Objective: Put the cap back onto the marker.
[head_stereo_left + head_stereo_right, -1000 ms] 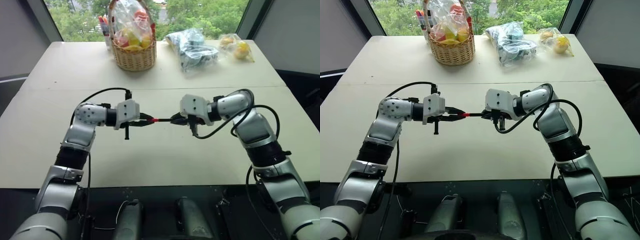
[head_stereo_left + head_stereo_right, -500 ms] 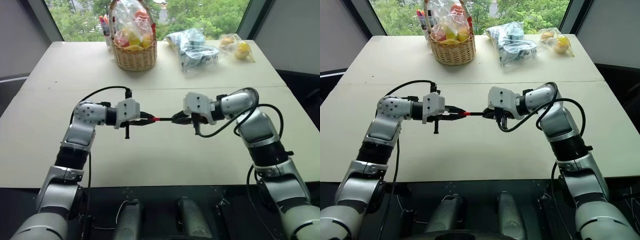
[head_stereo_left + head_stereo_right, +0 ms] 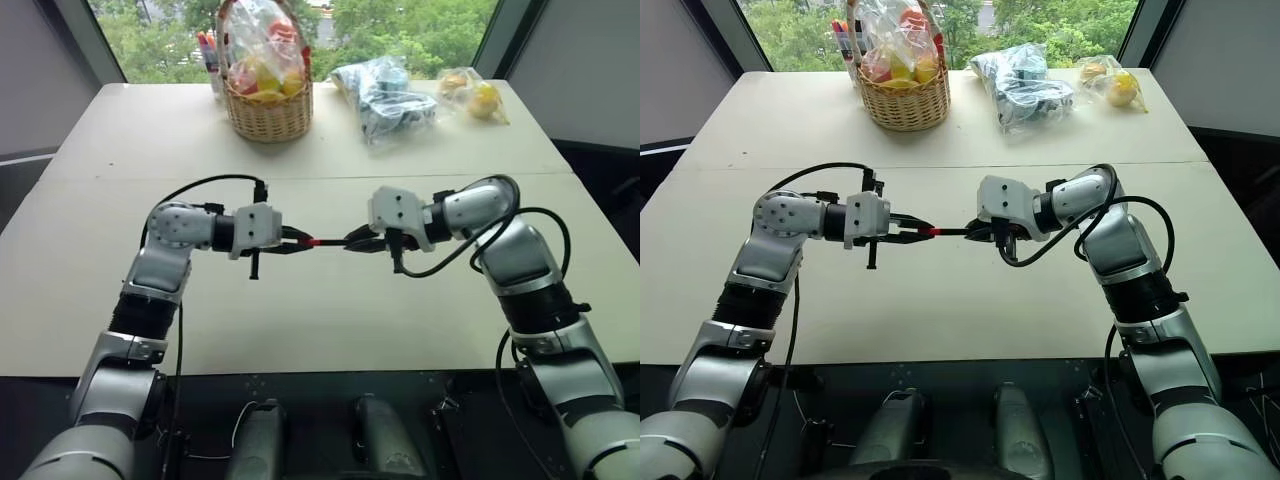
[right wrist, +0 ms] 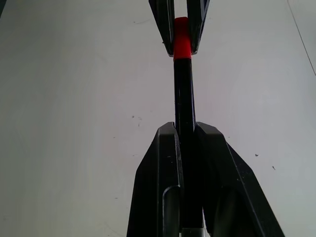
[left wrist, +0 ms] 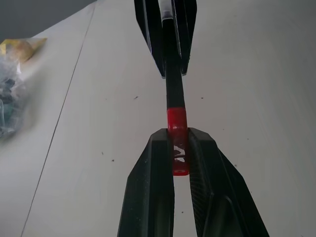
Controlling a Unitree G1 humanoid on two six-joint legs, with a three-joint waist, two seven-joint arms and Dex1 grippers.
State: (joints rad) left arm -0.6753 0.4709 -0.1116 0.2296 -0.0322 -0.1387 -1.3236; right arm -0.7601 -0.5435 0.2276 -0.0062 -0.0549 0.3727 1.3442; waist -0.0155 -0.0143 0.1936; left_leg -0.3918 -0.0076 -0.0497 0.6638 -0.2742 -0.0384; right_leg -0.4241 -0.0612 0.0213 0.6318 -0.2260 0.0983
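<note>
Seen from the head camera, the left gripper and right gripper face each other above the middle of the pale table, the black marker bridging them. A wicker basket and plastic bags sit at the far edge.

From the left wrist, its fingers are clamped on the red cap, which is seated on the end of the marker.

From the right wrist, its fingers are clamped around the marker's black barrel, whose far end meets the cap inside the opposite gripper's tips.
</note>
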